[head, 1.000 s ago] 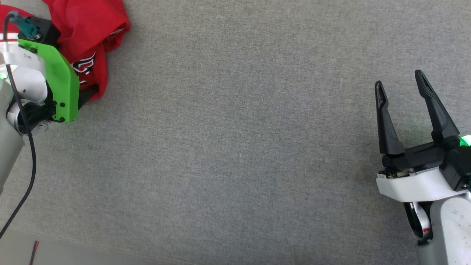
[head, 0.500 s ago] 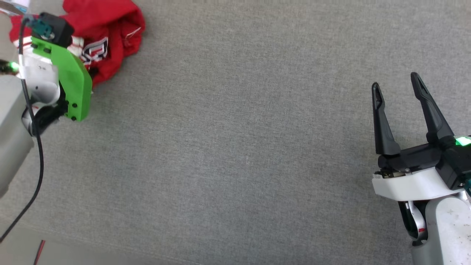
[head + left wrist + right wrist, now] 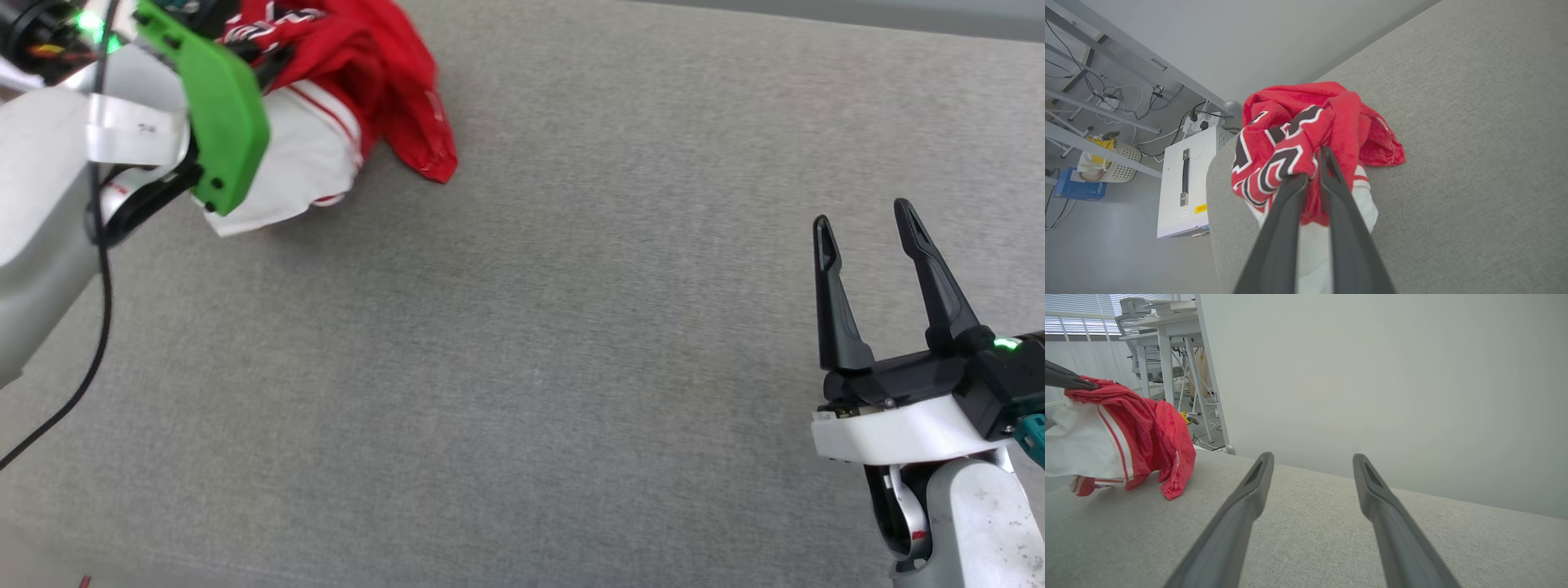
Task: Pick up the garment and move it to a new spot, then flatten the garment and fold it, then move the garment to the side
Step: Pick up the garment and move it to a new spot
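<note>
My left tool (image 3: 1312, 163) is pinched tight on the bunched red garment (image 3: 1290, 118), which is at the far left of the grey bench (image 3: 571, 327) with its lowest folds touching the surface. My right tool (image 3: 861, 214) stands wide open and empty at the near right, well apart from it.

No full word can be read. At the centre of the left wrist view, the red jersey (image 3: 1347, 118) carries crumpled black, white-outlined print (image 3: 1278, 163). One figure looks like a 2; folds break up the rest. At lower left, the yellow sticker (image 3: 1200, 209) on the white cabinet (image 3: 1184, 163) and the lettering on the blue box (image 3: 1077, 190) are too small to read.
</note>
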{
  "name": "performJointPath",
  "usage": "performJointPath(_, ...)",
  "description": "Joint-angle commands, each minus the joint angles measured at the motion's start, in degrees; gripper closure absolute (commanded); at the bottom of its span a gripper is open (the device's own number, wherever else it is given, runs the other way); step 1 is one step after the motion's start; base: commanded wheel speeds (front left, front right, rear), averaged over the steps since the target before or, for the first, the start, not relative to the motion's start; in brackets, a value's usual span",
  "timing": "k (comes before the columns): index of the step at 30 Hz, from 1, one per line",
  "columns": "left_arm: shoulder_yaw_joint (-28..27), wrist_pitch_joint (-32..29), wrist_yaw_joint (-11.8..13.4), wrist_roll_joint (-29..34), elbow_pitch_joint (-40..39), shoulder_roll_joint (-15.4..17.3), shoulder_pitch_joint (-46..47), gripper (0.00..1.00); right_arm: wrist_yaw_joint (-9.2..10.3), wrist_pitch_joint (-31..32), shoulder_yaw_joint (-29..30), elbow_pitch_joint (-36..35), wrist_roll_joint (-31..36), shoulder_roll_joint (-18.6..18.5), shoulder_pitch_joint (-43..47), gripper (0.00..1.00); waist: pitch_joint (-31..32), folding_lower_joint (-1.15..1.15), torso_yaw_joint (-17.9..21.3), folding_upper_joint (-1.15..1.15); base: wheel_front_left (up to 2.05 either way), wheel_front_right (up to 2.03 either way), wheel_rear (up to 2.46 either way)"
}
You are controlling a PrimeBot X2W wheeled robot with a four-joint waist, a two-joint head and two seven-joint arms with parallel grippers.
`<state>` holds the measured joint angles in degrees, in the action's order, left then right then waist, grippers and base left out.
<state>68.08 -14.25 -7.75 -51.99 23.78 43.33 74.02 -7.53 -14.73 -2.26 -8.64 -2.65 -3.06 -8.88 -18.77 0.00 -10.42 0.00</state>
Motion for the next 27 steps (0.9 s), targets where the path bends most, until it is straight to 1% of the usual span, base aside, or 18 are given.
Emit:
performJointPath(1,0.3,0.5,0.3,0.5,-1.0,-1.3,1.8,1.00,0.04,-0.3,0.2,0.1,-0.5,0.1,0.8,0.00,1.8,0.00,2.5,0.00,0.00,0.00,0.00)
performJointPath(4,1.0,0.5,0.3,1.0,-2.5,-3.4,3.5,1.00,0.04,-0.3,0.5,0.0,-1.5,0.1,0.9,0.00,2.2,0.00,4.2,0.00,0.00,0.00,0.00)
performJointPath(8,2.3,0.7,0.3,1.8,-4.0,-7.6,5.5,1.00,0.04,-0.3,0.6,-0.1,-3.0,0.2,0.8,0.00,2.5,0.00,6.8,0.00,0.00,0.00,0.00)
performJointPath(14,4.0,1.7,0.3,2.9,-4.0,-15.9,8.1,1.00,0.04,-0.3,0.9,-0.1,-4.5,0.2,1.0,0.00,2.2,0.00,10.6,0.00,0.00,0.00,0.00)
performJointPath(17,4.6,2.4,0.3,3.2,-3.0,-20.6,8.5,1.00,0.04,-0.3,1.5,-0.3,-5.3,0.2,0.9,0.00,1.8,0.00,12.6,0.00,0.00,0.00,0.00)
performJointPath(22,5.2,3.2,0.3,4.8,-1.2,-27.6,6.5,1.00,0.04,-0.3,3.1,-0.5,-6.2,0.2,0.5,0.00,0.6,0.00,15.4,0.00,0.00,0.00,0.00)
performJointPath(27,5.3,1.5,0.3,8.8,-0.6,-34.1,0.2,1.00,0.04,-0.3,5.5,-0.6,-6.8,0.2,0.0,0.00,-1.0,0.00,16.8,0.00,0.00,0.00,0.00)
